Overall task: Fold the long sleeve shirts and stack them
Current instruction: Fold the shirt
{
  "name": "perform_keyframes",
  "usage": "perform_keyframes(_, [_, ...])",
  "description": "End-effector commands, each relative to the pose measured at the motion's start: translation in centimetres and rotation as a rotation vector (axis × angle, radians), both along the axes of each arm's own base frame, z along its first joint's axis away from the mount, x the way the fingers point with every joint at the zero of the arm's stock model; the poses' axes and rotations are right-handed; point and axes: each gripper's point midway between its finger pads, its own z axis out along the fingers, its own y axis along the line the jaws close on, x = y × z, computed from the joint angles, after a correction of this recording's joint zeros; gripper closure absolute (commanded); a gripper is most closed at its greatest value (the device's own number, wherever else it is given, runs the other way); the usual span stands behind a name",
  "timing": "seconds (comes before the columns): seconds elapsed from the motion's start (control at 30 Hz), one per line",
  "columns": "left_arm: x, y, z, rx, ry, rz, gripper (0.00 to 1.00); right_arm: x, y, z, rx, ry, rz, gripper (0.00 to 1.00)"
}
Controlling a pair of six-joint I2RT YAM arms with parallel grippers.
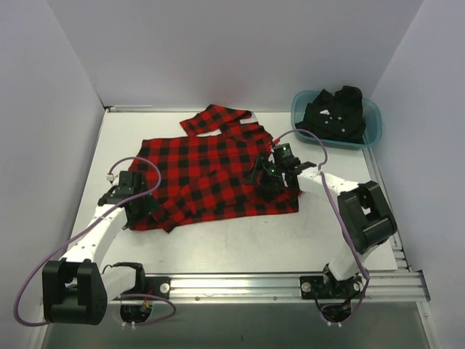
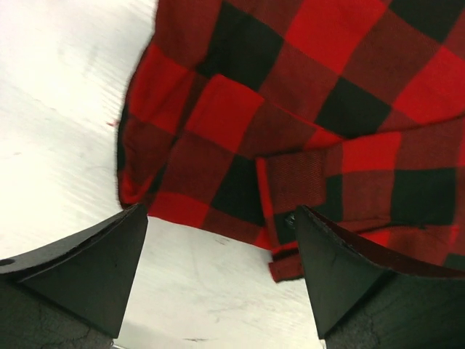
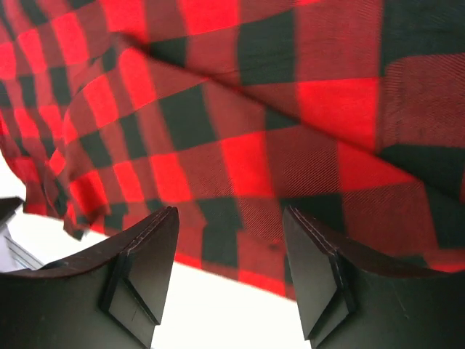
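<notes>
The only container is the teal tub (image 1: pixel 369 134), in the far right corner of the bench (image 1: pixel 240 243). The black shirt (image 1: pixel 336 113) lies bunched inside it, filling most of it and rising above the rim.

The red-and-black flannel shirt (image 1: pixel 211 174) lies spread across the middle of the bench, its far right part close to the tub. One sleeve (image 1: pixel 216 118) is folded across its far edge, towards the back wall. The cloth is mostly flat, with a few ridges and wrinkles near my right side.

My left claw (image 1: pixel 139 207) sits at the shirt's near left corner, over its edge. In the left wrist view this claw (image 2: pixel 220 214) stands wide apart and grips nothing. Bare bench shows past the left finger (image 2: pixel 94 262), and the hem with a narrow folded strip of cloth runs up to the right finger (image 2: pixel 341 262).

My right claw (image 1: pixel 267 183) is down over the shirt's right side, not far from its near right corner. Its fingers are also spread, with nothing pinched. In the right wrist view checked cloth fills the space beyond the claw (image 3: pixel 229 214), and white bench shows just under the hem.

A purple cable (image 1: pixel 309 136) from my right arm loops up past the tub's near side. Another trails round my left arm (image 1: pixel 43 269).
</notes>
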Motion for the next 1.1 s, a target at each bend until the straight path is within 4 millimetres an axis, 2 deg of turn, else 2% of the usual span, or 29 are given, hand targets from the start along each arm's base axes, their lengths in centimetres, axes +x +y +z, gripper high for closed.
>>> perform_keyframes(0.0, [2.5,-2.4,1.5,-0.157,-0.141,0.012,0.09,1.1,-0.2,-1.5,0.092,0.042,-0.087,0.41])
perform_keyframes(0.13, [1.5,-2.6,-0.1,-0.174,-0.101,0.03,0.13,0.3,-1.4,-4.0,0.063,0.091,-0.12,0.41])
perform_keyframes(0.3, [1.7,-4.0,-2.1,-0.255,-0.102,0.034,0.26,-0.6,-1.7,-5.5,0.048,0.12,-0.116,0.41])
perform_keyframes(0.37, [2.0,-4.5,-2.3,-0.282,-0.102,0.027,0.34,-0.7,-1.8,-5.8,0.041,0.127,-0.115,0.41])
perform_keyframes(0.47, [2.3,-4.9,-2.7,-0.29,-0.091,0.017,0.36,-1.1,-2.4,-6.7,0.031,0.15,-0.129,0.41])
perform_keyframes(0.53, [2.5,-4.7,-2.6,-0.287,-0.102,0.027,0.42,-1.5,-2.6,-6.9,0.027,0.158,-0.13,0.41])
perform_keyframes(0.63, [2.7,-4.6,-2.5,-0.282,-0.117,0.038,0.46,-1.7,-2.8,-7.2,0.024,0.165,-0.131,0.41])
perform_keyframes(0.7, [2.9,-4.4,-2.3,-0.277,-0.134,0.043,0.53,-1.8,-2.7,-7.2,0.026,0.165,-0.128,0.41])
perform_keyframes(1.07, [3.2,-3.9,-2.0,-0.258,-0.156,0.079,0.55,-2.0,-3.0,-6.9,0.024,0.162,-0.127,0.41])
